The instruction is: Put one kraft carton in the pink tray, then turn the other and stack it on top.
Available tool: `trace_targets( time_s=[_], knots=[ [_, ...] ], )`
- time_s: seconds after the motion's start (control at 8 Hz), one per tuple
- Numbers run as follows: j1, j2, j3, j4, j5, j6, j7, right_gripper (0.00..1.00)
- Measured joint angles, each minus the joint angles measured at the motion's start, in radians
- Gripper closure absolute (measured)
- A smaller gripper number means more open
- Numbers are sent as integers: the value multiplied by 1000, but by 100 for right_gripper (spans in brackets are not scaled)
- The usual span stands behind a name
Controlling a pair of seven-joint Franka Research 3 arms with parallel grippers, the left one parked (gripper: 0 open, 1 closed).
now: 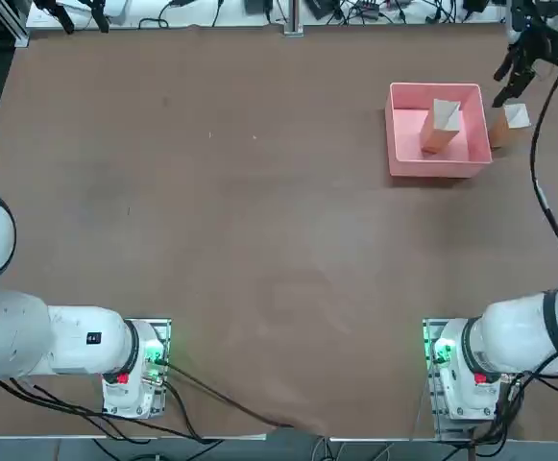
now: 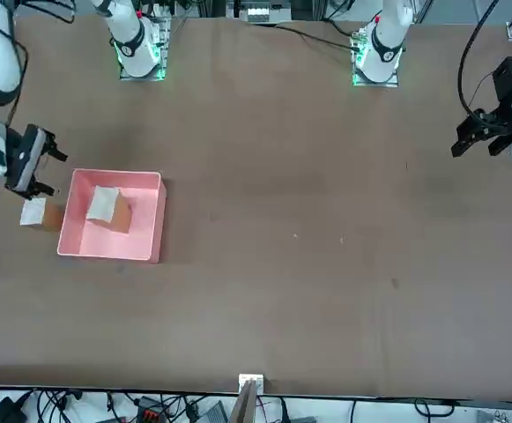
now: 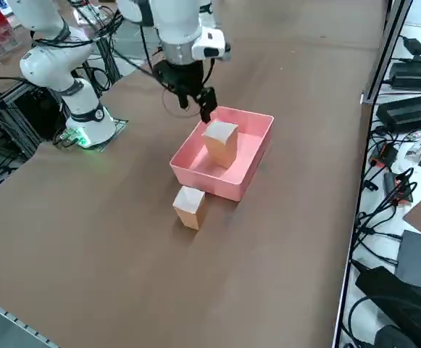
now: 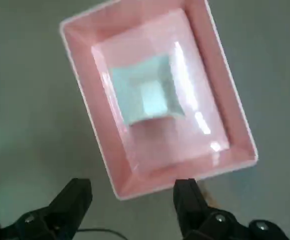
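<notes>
Right gripper (image 2: 54, 173), fingers apart, hangs above desk; loose carton (image 3: 190, 208) stands lower, long axis upright, just outside pink tray's (image 3: 232, 190) right wall.

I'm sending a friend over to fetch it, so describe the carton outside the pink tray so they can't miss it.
Find the square pink tray on the brown table. Just outside its wall, on the robot's right, below the right gripper, stands a small brown carton with a white top. Its lookalike stands inside the tray.
</notes>
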Motion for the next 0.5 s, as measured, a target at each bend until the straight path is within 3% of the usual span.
trace_targets(
  time_s=[0.25,0.5],
  knots=[
    [-74,19,-2,1,-19,9,232,0],
    [-100,39,-2,2,-27,52,494,0]
  ],
)
